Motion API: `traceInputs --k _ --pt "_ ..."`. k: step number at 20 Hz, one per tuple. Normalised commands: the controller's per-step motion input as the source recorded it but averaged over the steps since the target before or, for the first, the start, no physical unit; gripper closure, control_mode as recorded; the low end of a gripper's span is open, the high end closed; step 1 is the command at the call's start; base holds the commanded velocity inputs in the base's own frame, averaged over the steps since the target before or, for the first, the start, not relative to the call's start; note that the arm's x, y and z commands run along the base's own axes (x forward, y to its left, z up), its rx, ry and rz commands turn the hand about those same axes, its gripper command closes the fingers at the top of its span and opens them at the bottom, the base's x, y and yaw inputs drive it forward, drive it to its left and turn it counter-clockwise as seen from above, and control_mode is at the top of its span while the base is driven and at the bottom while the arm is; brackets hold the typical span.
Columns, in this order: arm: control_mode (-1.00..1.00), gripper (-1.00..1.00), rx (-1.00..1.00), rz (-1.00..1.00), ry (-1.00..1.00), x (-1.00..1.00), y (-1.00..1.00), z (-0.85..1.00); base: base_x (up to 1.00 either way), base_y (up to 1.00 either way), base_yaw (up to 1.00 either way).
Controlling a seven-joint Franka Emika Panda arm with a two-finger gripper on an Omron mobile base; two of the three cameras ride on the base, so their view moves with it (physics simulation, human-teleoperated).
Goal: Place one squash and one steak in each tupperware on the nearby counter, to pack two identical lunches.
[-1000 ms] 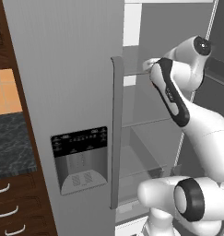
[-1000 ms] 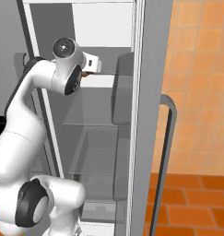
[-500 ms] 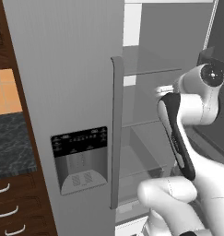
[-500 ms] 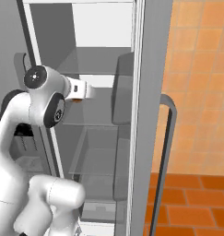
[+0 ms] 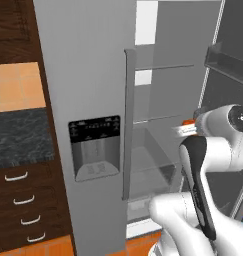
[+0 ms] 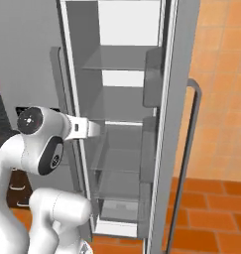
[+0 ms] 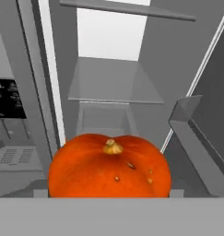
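One squash, close before hand, open fridge

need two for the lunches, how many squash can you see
1. One orange squash sits right in front of the hand, before the open fridge shelves. A second may be hidden elsewhere.

The squash sits right at the jaws, between them and the open fridge. Behind it lie the fridge shelves, one above another. The dispenser panel is left of the jaws, a door bin right.
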Motion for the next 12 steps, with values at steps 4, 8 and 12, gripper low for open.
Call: traceInputs --k 4,8,12 --pt "1.0 1.0 0.0 0.0 0.0 0.0 0.0 0.0 -0.44 1.0 0.16" --pt "1.0 1.0 0.0 0.0 0.0 0.0 0.0 0.0 0.15 1.0 0.0" --pt "1.0 1.0 0.0 0.0 0.0 0.0 0.0 0.0 0.36 1.0 0.06"
